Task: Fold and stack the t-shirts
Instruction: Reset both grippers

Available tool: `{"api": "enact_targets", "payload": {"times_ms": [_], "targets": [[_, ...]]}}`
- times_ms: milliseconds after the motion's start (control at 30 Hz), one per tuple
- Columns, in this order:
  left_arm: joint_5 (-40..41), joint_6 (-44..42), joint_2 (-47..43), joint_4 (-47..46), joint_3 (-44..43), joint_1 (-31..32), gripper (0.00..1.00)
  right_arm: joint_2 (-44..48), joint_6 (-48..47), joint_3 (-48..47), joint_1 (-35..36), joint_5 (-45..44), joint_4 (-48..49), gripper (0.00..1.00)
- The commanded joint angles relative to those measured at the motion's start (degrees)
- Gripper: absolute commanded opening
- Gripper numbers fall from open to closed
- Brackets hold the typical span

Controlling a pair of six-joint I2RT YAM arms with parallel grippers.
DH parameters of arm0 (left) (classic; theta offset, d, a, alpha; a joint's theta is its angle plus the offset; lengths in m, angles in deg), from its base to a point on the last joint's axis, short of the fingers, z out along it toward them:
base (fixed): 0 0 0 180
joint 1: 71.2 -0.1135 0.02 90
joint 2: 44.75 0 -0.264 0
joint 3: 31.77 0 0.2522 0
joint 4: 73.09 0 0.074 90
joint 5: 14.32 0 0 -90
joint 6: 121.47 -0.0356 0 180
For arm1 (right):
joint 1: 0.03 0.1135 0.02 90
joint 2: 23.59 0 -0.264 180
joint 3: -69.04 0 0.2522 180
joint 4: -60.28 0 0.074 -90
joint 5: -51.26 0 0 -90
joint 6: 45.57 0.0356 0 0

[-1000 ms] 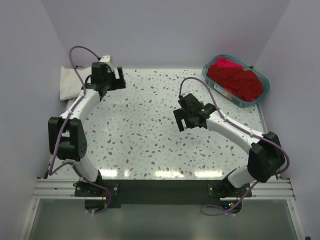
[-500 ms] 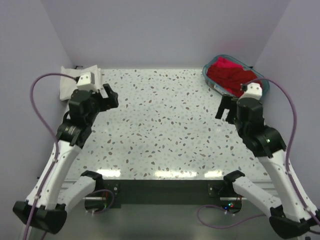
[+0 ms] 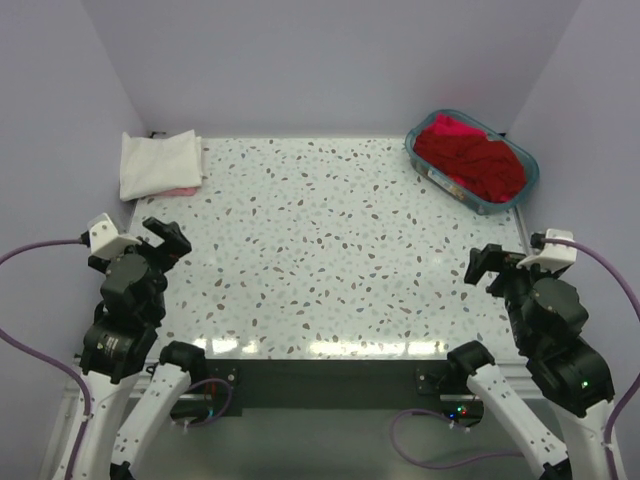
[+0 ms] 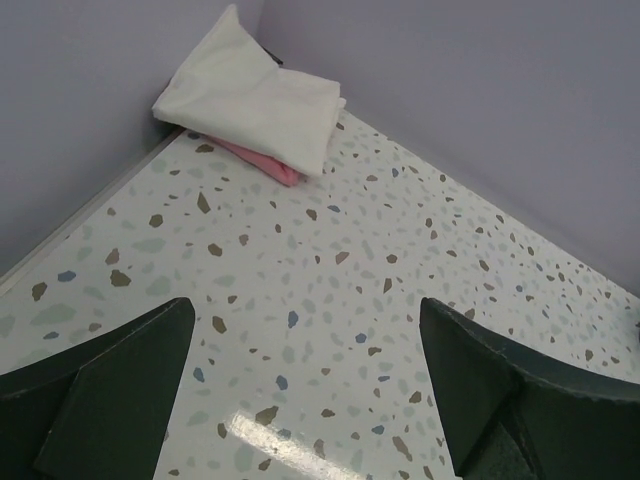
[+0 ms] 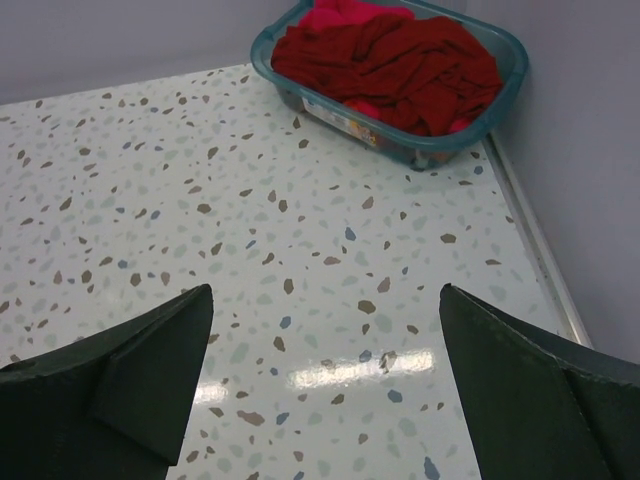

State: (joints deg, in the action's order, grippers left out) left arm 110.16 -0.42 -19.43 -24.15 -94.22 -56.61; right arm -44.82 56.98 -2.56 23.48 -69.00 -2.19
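Observation:
A folded white t-shirt (image 3: 158, 163) lies on a folded pink t-shirt (image 3: 183, 189) in the table's far left corner; the left wrist view shows the white one (image 4: 255, 100) over the pink edge (image 4: 262, 163). Crumpled red t-shirts (image 3: 470, 157) fill a teal basket (image 3: 525, 186) at the far right, also in the right wrist view (image 5: 395, 62). My left gripper (image 3: 165, 243) is open near the left front edge, far from the stack. My right gripper (image 3: 491, 265) is open near the right front edge, with nothing between its fingers.
The speckled tabletop (image 3: 330, 240) stretches between the folded stack and the basket. A raised rim (image 5: 530, 240) runs along the table's right edge. Lilac walls close in the back and both sides.
Both arms have pulled back from the middle and far side of the table to the near corners. The white t-shirt, earlier partly behind the left arm, now lies uncovered.

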Motion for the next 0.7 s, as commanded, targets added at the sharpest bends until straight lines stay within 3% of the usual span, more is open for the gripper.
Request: {"api": "enact_targets", "payload": {"times_ms": [0,667], "targets": [[4.2,3.5,-2.4,1.6,1.6,-0.4,1.0,1.3,-3.1,1.2,0.1,2.4,1.6,0.98],[1.5,7.0,5.5,-1.0,2.4,-0.3,1.0,4.1,-3.2,3.1,2.1,6.9,4.4,0.99]]}}
